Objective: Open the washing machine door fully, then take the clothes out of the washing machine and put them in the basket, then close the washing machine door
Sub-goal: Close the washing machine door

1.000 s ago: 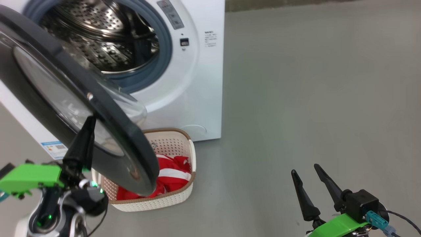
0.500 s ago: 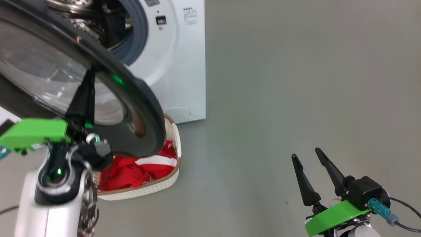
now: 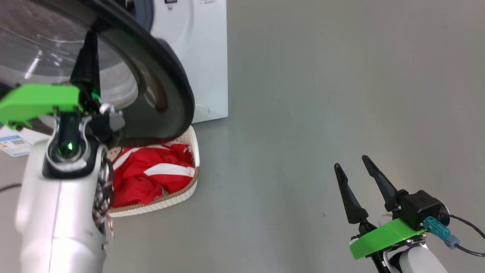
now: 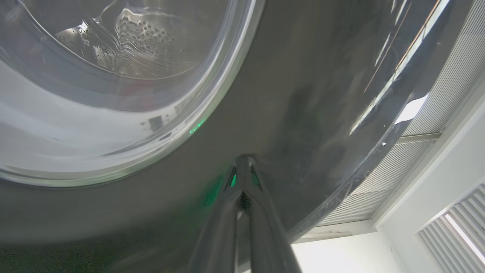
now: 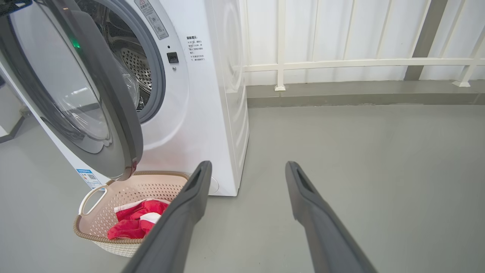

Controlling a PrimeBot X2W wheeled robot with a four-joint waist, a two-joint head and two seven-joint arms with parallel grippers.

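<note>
Against the black rim of the washing machine door [image 3: 170, 76], the left gripper [image 4: 244, 167] is clenched empty, pressing it, likely to swing it shut. Beneath its lower edge the clothes [image 3: 144, 182] lie in the basket [image 3: 159, 204]; the right gripper [image 3: 350, 161] hangs released.

Your head view has shifted, lifting the washing machine [image 3: 206, 57] up and left in it, while your left hand [image 4: 245, 163], fingers together against the black rim, has pushed the washing machine door [image 3: 166, 76] closer to the opening, uncovering more of the clothes [image 3: 147, 178] in the basket [image 3: 163, 203].
</note>
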